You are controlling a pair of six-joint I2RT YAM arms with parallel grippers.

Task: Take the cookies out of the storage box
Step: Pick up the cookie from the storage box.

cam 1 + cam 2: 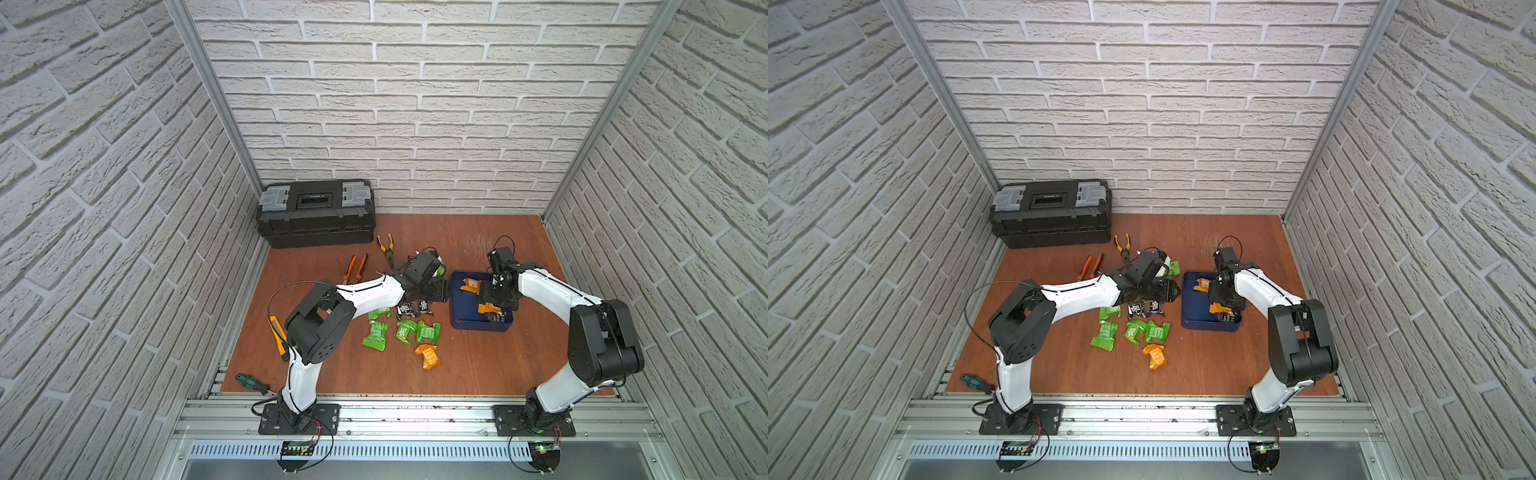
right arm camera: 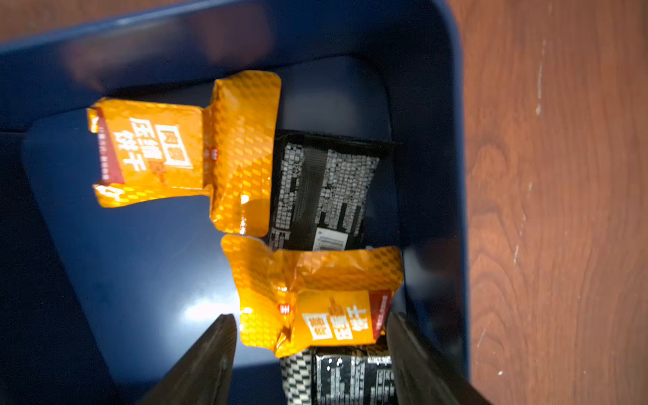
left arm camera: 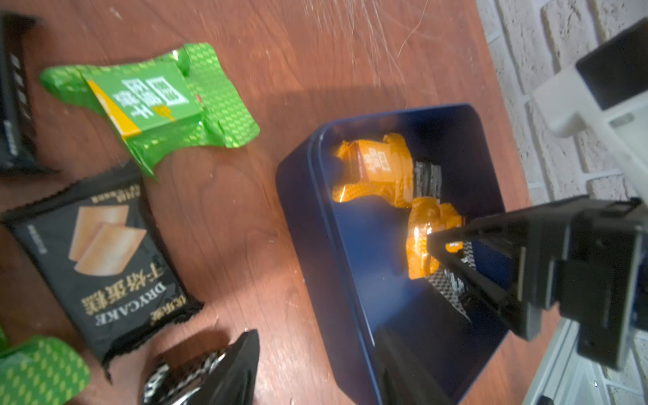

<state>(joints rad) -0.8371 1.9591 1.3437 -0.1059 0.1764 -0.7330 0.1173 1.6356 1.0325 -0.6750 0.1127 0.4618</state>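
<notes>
**Right claw astride an orange packet in the storage box**

Taking the back wall as 12 o'clock, the storage box [image 1: 459, 322] sits at about 3 o'clock from the centre of the tabletop [image 1: 519, 365]. Four of the cookies [image 3: 378, 164] lie inside it.

The right claw [image 2: 308, 321] hangs over the box's 4 o'clock part with its jaws apart. An orange packet [image 2: 315, 280] lies between the two fingers [image 2: 210, 357], each tip just beside an edge of the wrapper. A sliver of blue floor shows between one tip and the packet. A black packet [image 2: 347, 378] lies partly under it, toward the 5 o'clock corner. A second orange packet [image 2: 157, 150] lies toward 11 o'clock in the box, apart from the claw, with another black packet [image 2: 322, 189] beside it.

The left claw [image 1: 432, 291] hovers over the tabletop just beside the box's 9 o'clock wall. Something black shows at its tips, but I cannot tell whether the jaws grip it.

At 8 o'clock of the box lie loose green packets [image 1: 405, 330] and black ones [image 1: 415, 307], with a lone orange one [image 1: 428, 356] at 7 o'clock. The toolbox [image 1: 316, 216] stands in the 11 o'clock corner.
</notes>
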